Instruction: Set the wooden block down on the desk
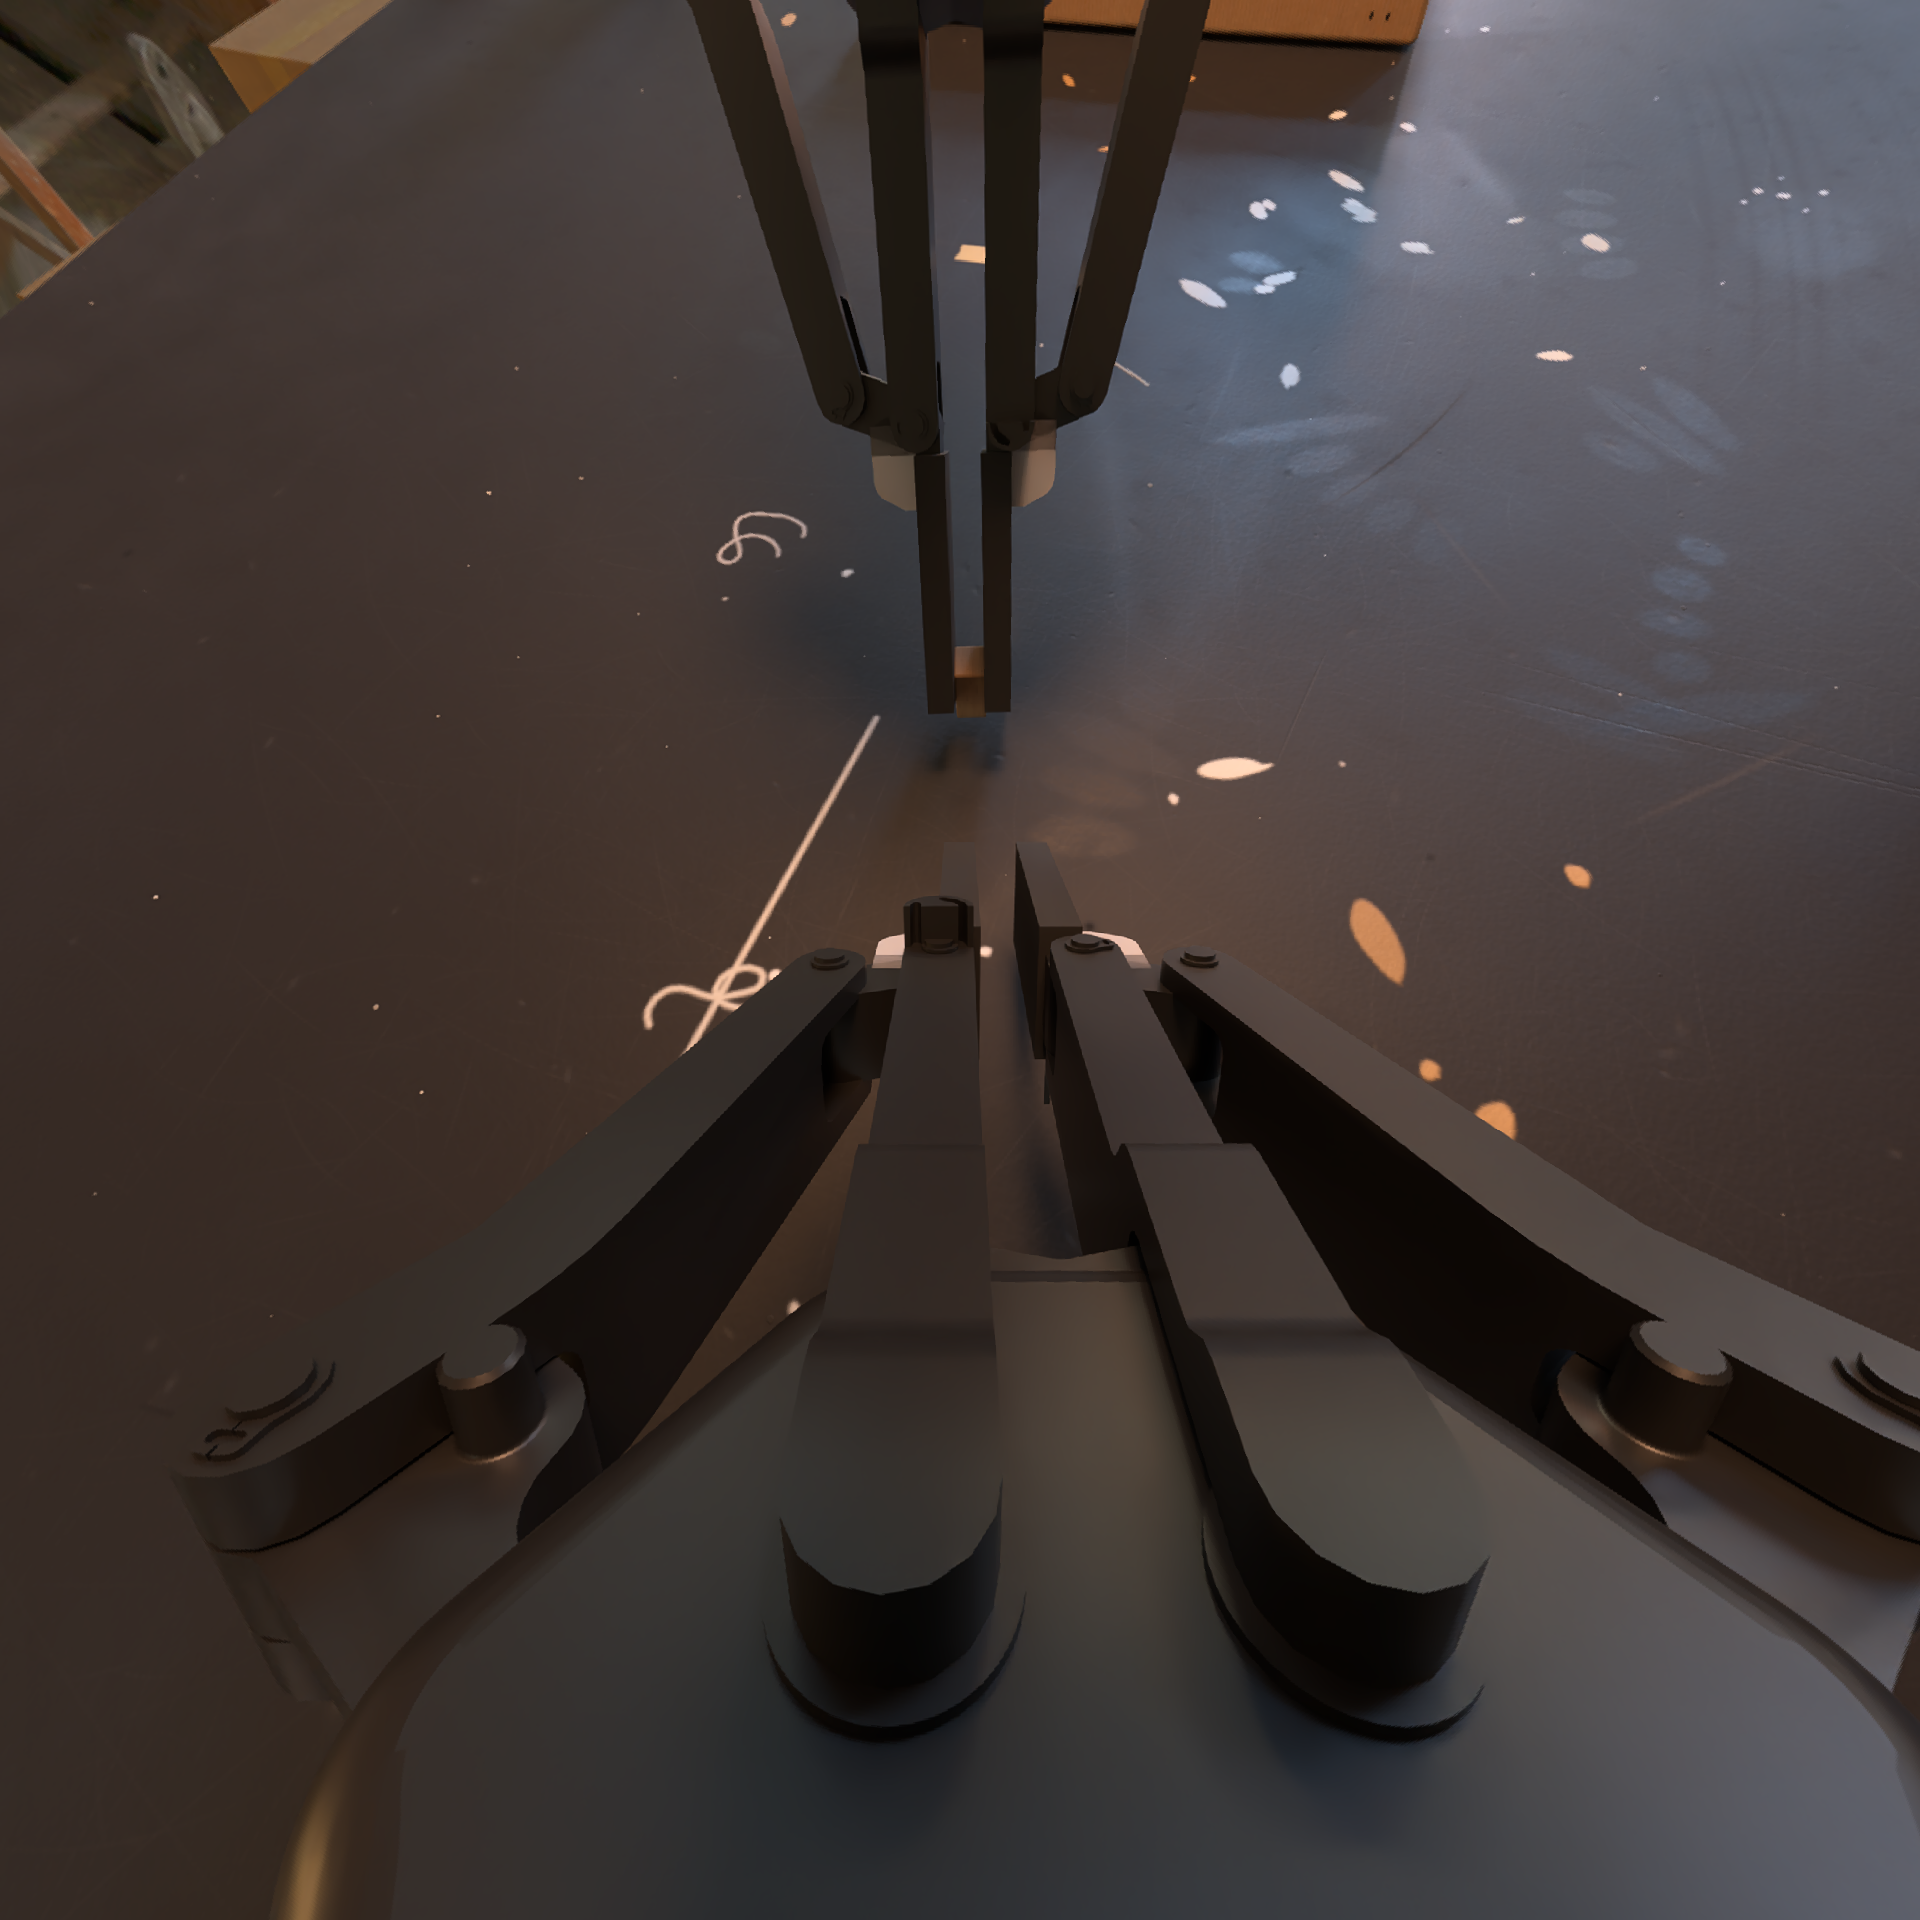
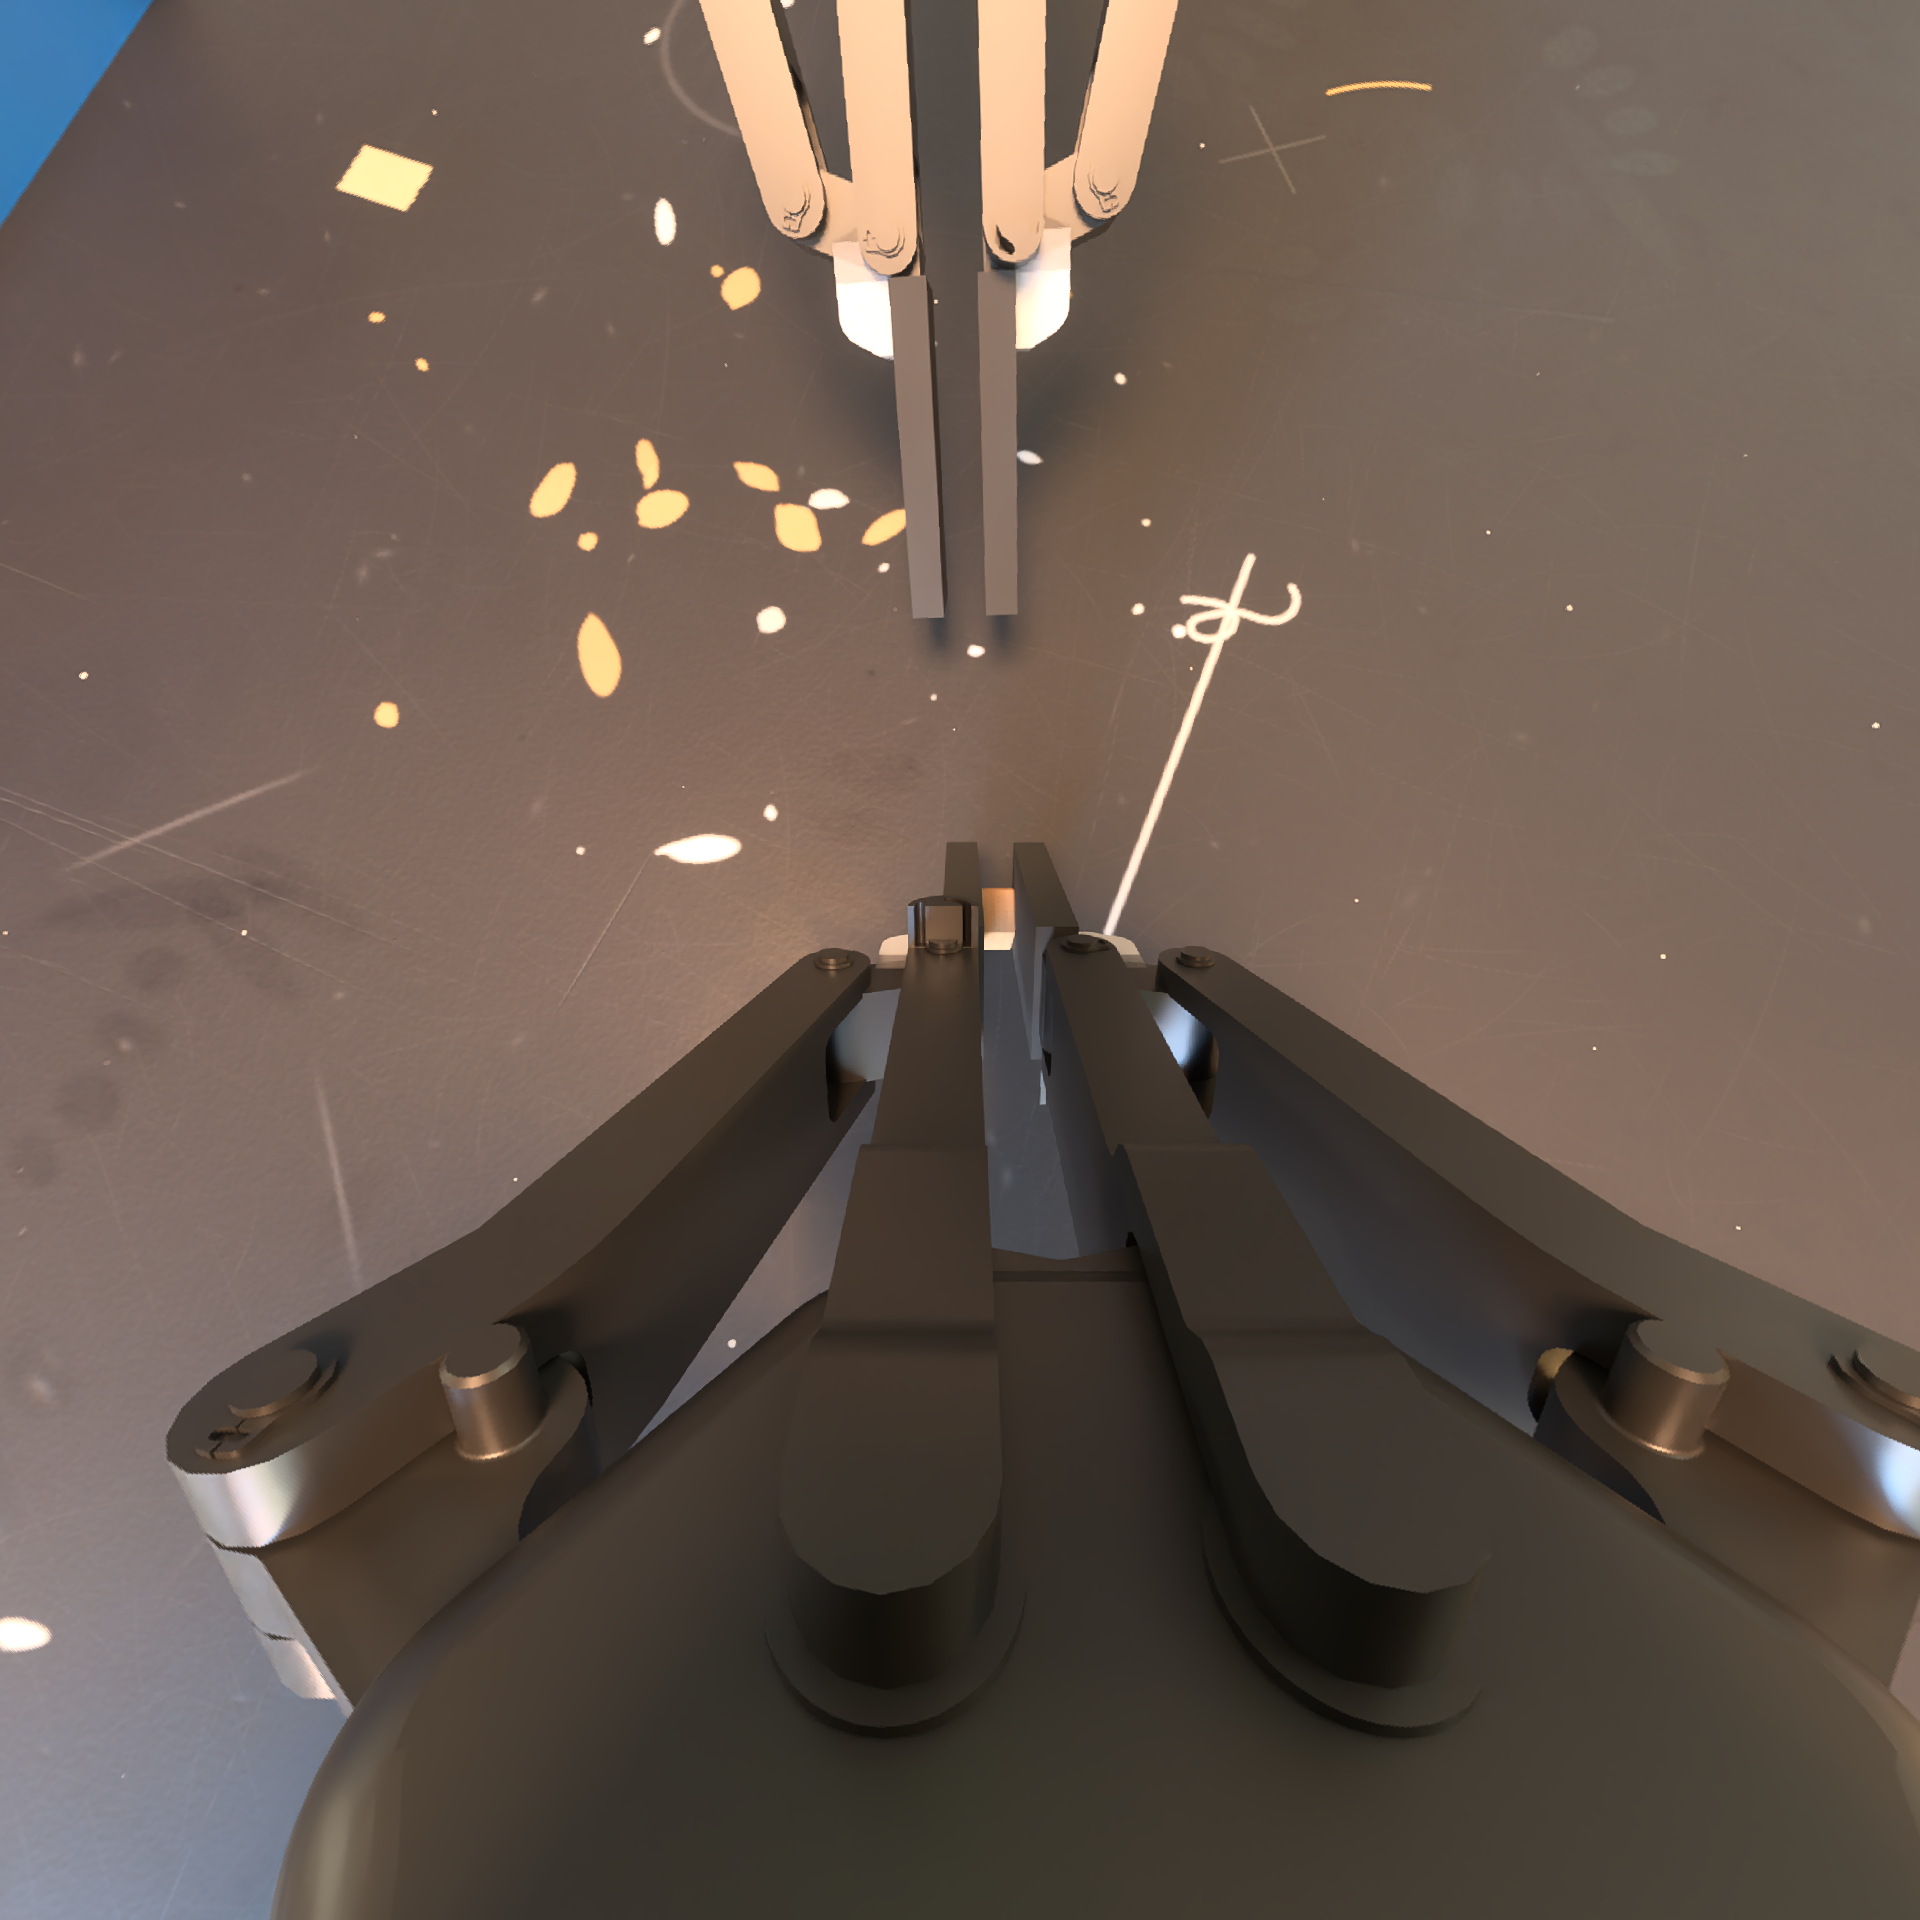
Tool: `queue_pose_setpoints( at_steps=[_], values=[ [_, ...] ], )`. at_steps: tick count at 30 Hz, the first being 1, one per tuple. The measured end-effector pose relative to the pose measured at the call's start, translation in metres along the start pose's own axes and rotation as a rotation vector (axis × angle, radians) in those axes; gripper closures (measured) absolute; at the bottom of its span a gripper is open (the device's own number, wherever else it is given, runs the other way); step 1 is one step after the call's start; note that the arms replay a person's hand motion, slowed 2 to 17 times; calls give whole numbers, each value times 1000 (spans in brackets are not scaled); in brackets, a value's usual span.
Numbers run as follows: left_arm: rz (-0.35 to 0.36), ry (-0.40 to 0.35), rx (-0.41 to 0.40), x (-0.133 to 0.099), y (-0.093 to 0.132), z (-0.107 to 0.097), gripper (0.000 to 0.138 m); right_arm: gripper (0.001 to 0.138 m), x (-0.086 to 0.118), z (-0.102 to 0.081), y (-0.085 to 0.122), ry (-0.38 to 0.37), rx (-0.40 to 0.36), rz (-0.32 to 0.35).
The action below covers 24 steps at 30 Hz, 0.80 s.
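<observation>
The small wooden block (image 1: 968, 681) sits between the fingertips of my right gripper (image 1: 968, 709), which hangs straight down just above the dark desk (image 1: 416, 623), with its shadow right below. In the right wrist view the block (image 2: 997, 902) shows as a pale sliver between my right gripper's (image 2: 995, 857) fingers. My left gripper (image 1: 995, 862) is nearly shut with a narrow gap and holds nothing. It faces the right gripper at close range and also shows in the right wrist view (image 2: 964, 613), empty.
The desk (image 2: 1455, 727) bears chalk marks, a white line (image 1: 810, 862) and light specks. A tan box (image 1: 1247, 21) stands at the far edge, another tan box (image 1: 270, 62) at the far left corner. The desk's edge meets a blue area (image 2: 42, 83).
</observation>
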State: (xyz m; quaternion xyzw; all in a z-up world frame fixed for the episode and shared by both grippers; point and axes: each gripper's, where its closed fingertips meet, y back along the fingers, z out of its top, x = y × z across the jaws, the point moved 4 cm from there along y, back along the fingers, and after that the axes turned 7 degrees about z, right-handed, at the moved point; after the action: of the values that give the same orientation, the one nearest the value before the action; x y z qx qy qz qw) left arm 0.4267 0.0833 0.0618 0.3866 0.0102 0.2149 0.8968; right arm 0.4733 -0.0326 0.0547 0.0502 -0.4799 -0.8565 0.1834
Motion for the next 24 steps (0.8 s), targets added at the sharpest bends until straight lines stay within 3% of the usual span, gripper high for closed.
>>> queue_pose_setpoints(
  at_steps=[24],
  values=[
    [-4, -3, -4, -1, 0, 0, 128, 126, 1, 1, -1, -7, -6, 10]
  ],
)
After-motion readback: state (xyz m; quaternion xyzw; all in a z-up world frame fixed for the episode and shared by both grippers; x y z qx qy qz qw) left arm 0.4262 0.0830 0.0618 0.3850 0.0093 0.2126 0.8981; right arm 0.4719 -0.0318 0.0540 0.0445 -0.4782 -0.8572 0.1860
